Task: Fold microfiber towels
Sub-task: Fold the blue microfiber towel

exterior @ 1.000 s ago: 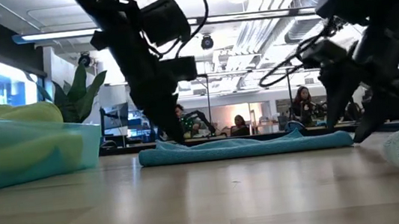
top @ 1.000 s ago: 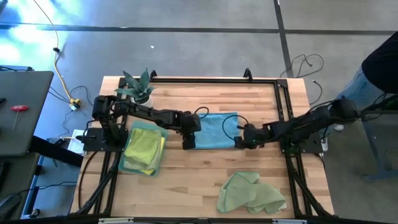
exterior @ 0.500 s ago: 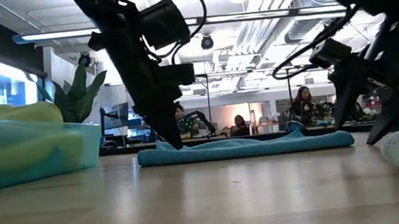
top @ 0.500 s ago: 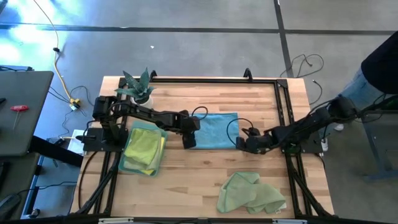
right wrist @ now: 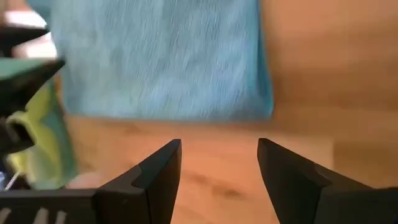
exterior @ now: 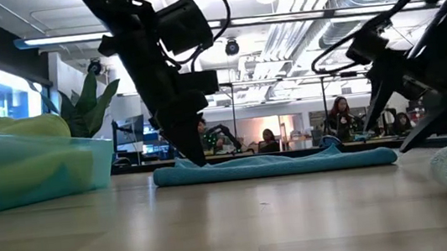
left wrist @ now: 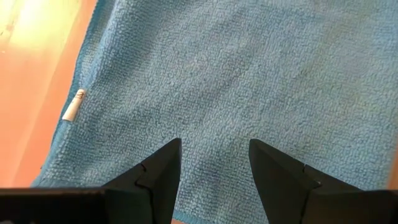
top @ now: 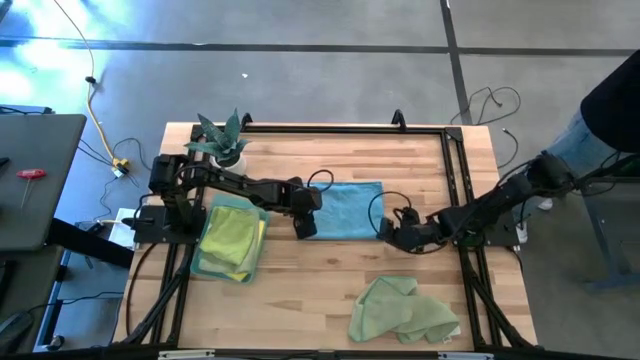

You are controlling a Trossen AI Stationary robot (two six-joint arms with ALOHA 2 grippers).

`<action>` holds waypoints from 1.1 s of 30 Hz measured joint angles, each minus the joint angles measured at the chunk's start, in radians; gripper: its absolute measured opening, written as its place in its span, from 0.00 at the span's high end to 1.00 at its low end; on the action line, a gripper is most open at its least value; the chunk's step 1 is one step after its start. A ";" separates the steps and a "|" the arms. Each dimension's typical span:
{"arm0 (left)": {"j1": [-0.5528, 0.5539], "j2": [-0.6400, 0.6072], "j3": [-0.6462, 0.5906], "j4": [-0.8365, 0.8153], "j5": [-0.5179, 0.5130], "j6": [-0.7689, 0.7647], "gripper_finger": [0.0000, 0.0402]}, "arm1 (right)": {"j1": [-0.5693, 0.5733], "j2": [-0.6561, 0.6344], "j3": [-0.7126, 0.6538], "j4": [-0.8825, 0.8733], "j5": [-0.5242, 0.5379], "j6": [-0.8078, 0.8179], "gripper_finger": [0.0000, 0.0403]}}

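At the wooden table's middle, a folded sky-blue microfiber towel lies flat. The left gripper, fingers parted, stands over its left edge. The right gripper, fingers apart and empty, hangs over bare wood just off its right edge.

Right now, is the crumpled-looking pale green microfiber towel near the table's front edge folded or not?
Not folded. In the high view the pale green microfiber towel lies bunched in an uneven heap with loose corners, unlike the flat sky blue towel.
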State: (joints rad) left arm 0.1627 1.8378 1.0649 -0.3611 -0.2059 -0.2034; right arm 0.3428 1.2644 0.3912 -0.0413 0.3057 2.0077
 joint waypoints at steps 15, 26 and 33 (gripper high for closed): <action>0.000 0.000 0.000 0.009 -0.011 -0.004 0.56 | 0.017 0.125 0.002 0.074 0.071 0.127 0.49; 0.000 0.000 0.000 0.019 -0.011 -0.004 0.56 | -0.011 0.168 0.005 0.068 0.143 0.191 0.49; 0.000 0.000 0.000 0.021 -0.011 -0.004 0.56 | -0.077 0.170 0.002 0.026 0.254 0.151 0.49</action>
State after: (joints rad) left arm 0.1627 1.8374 1.0653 -0.3405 -0.2170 -0.2070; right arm 0.2658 1.4345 0.3927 -0.0148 0.5598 2.1591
